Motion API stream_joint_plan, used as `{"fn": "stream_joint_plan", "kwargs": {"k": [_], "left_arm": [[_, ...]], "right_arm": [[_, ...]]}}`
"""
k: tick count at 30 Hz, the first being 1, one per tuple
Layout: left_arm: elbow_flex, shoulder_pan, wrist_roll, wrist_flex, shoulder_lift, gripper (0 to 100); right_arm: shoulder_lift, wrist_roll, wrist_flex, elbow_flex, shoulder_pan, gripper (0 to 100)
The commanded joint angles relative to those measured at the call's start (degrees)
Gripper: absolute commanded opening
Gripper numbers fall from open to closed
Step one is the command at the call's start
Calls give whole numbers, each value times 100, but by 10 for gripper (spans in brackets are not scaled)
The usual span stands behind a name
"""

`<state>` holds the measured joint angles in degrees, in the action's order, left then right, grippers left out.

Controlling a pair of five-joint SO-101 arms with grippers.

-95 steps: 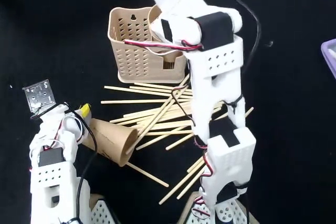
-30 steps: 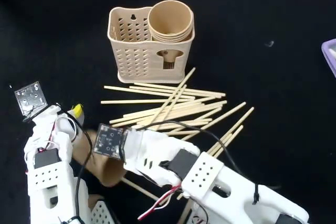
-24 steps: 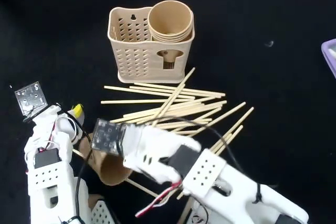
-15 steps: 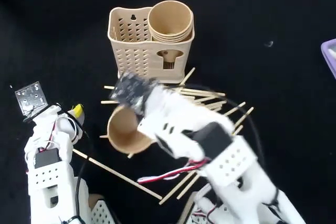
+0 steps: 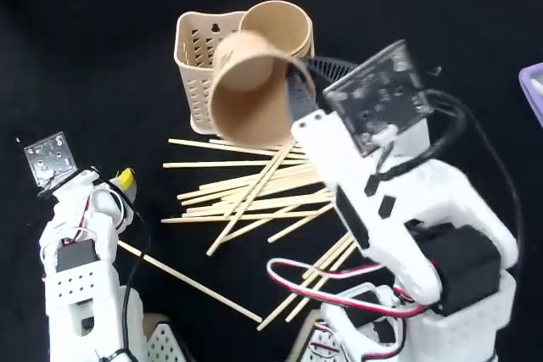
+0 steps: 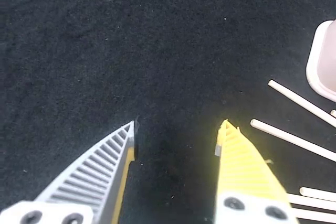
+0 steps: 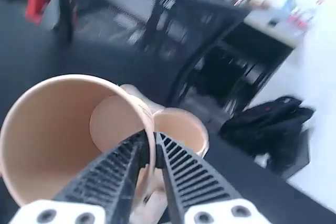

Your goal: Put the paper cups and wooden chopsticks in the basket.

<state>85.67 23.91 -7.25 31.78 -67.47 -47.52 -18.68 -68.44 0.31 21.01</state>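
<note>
A paper cup [image 5: 250, 95] hangs tilted in the air just in front of the beige basket [image 5: 197, 57], its mouth facing sideways toward my right gripper. My right gripper [image 5: 297, 91] is shut on the cup's rim, one finger inside and one outside; in the right wrist view the gripper [image 7: 148, 148] pinches the cup [image 7: 58, 140]. Stacked paper cups [image 5: 276, 27] stand in the basket's right half. Wooden chopsticks [image 5: 254, 188] lie scattered on the black table below. My left gripper [image 5: 119, 186] rests open at the lower left, with bare table between its fingers [image 6: 247, 166].
One stray chopstick [image 5: 191, 284] lies diagonally near the front edge, beside the left arm. More chopstick ends [image 6: 294, 137] show beyond my left gripper. A purple object [image 5: 533, 91] sits at the table's right edge. The black table spreads around the basket.
The right arm took hold of the cup lying at the lower left, lifted it, and swung it up toward the basket. The left arm has stayed put.
</note>
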Motion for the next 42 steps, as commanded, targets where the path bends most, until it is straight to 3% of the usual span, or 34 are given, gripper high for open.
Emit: {"fn": "stream_joint_plan", "kwargs": {"k": [1,9,19,30,37,42], "left_arm": [[-154,31,0,-114,-88,252],[-163,31,0,-114,-88,252],[-145,31,0,-114,-88,252],[-145,31,0,-114,-88,252],[-145,31,0,-114,-88,252],[-145,31,0,-114,-88,252]], "right_arm": [[462,62,545,-330,-440,11],[2211,70,519,-1473,-1064,11],[4277,62,-519,-3538,-1046,11],[5965,70,-1222,-4831,-1046,17],[6035,70,-1881,-5921,-730,219],[6044,62,-2620,-6897,-475,240]]}}
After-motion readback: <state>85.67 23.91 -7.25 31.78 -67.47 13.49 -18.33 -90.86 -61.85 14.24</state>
